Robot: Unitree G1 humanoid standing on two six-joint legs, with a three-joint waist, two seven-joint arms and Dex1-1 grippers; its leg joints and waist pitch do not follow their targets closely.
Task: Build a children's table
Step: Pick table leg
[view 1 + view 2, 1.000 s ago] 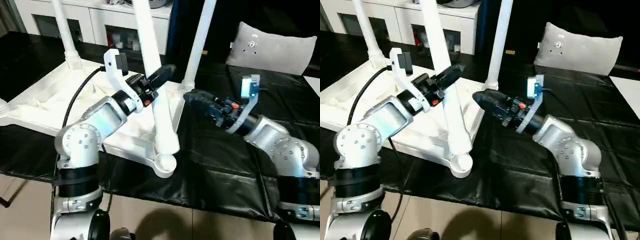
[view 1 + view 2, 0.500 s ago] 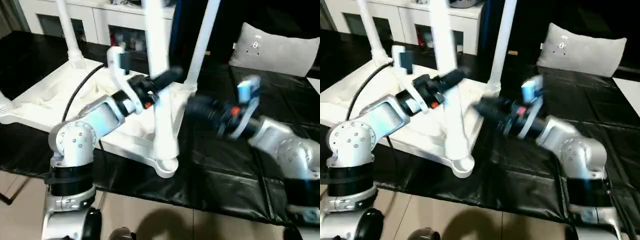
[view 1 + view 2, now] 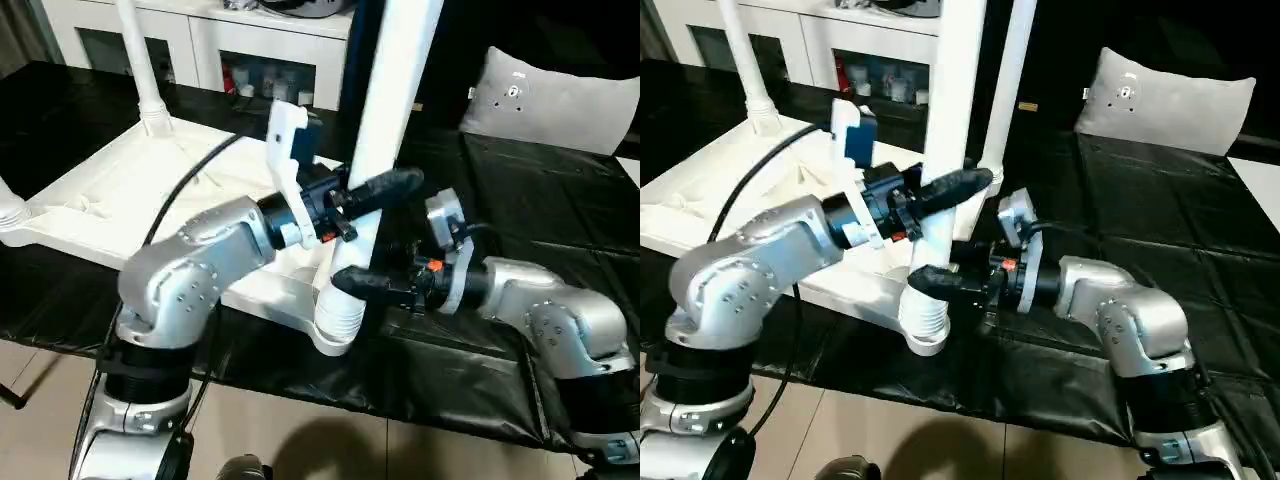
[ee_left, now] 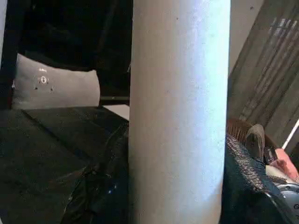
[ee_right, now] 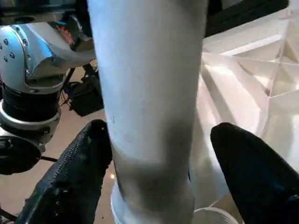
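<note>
Left gripper [image 3: 385,187]: clamped around the held leg [image 3: 390,90] partway up its shaft, fingers pointing toward 3 o'clock in the head view (in the left wrist view the shaft stands between the two dark fingers).

Right gripper [image 3: 358,281]: fingers spread wide, one on each side of the same leg low on its shaft, just above the ribbed foot end; in the right wrist view one finger [image 5: 70,172] lies against the shaft while the other finger [image 5: 254,168] stands clear of it.

Held leg: white tapered tube, upright, its ribbed bottom end [image 3: 340,318] sitting at the near corner socket [image 3: 330,345] of the tabletop; whether it is fully seated cannot be told.

Tabletop [image 3: 110,190]: white plastic, lying upside down with ribbed underside up, at 9 to 10 o'clock from the grippers, on the desk.

Fitted leg [image 3: 140,65]: stands upright in the far-left corner socket, at 11 o'clock.

Another leg [image 3: 1005,85]: upright behind the held one, at 12 o'clock.

Desk [image 3: 480,380]: covered in black sheet.

Grey pillow [image 3: 555,100]: on the desk at 2 o'clock, well apart from the grippers.

White cabinet [image 3: 230,45]: glass doors, along the far edge at 11 to 12 o'clock.
</note>
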